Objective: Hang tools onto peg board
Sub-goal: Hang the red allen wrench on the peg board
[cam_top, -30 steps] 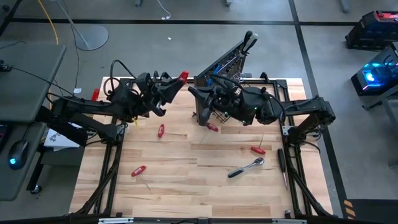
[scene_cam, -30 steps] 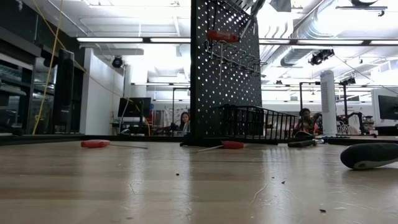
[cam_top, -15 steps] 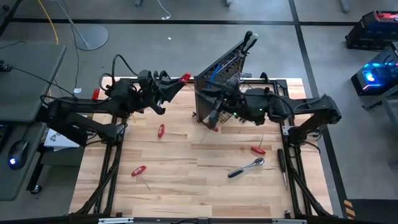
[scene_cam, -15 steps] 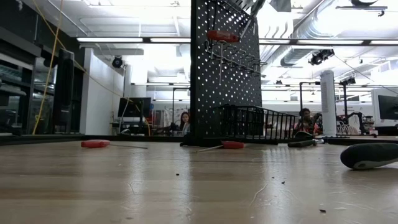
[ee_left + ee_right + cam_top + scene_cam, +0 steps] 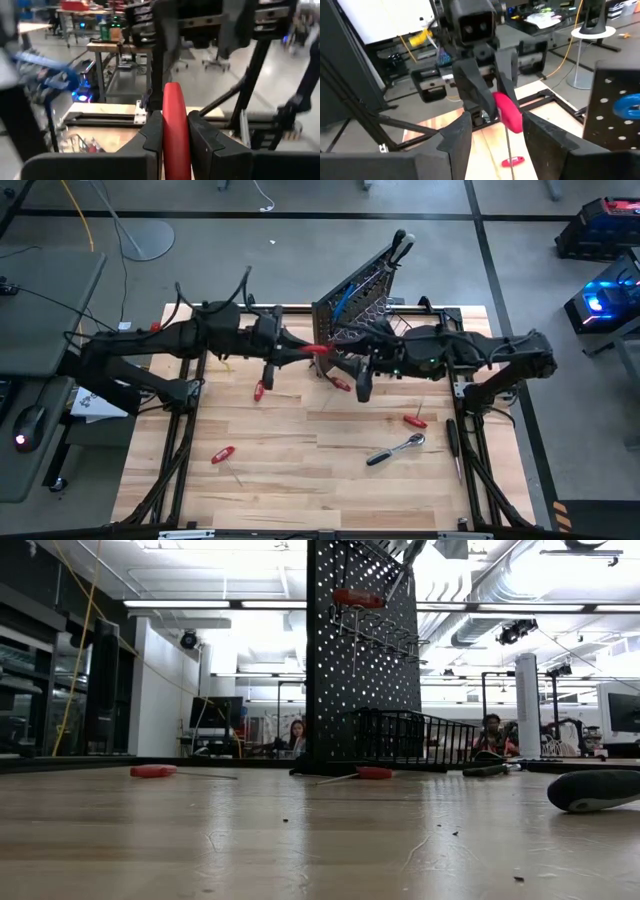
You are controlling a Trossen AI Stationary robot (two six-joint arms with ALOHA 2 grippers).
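The left gripper (image 5: 175, 132) is clamped on a red-handled screwdriver (image 5: 175, 120): both dark fingers (image 5: 152, 132) press the red handle from either side, with the handle's rounded end projecting past the fingertips. In the high view this gripper (image 5: 305, 350) sits just in front of the peg board (image 5: 362, 295), near the middle of the table's far edge, and the red handle (image 5: 318, 349) points toward the right arm.

The right gripper (image 5: 492, 127) has its fingers (image 5: 457, 132) spread, with a clear gap on only one side of the same red handle (image 5: 509, 112). The handle lies between the fingers, but whether it is level with them or beyond them cannot be told. The thin shaft hangs down from the handle toward the table. In the high view the right gripper (image 5: 350, 365) is just beside the left one, at the foot of the peg board.

The peg board stands upright near the middle of the far edge; in the low view it (image 5: 362, 650) carries a red-handled tool (image 5: 358, 598) on its wire hooks, with a black wire basket (image 5: 415, 737) at its base.

On the wooden table (image 5: 300, 480) lie further tools:
- a red screwdriver (image 5: 259, 390) left of centre;
- another (image 5: 222, 453) toward the near left corner;
- one (image 5: 342, 384) just in front of the board;
- one (image 5: 414, 420) right of centre;
- a chrome ratchet (image 5: 396, 449) near it.
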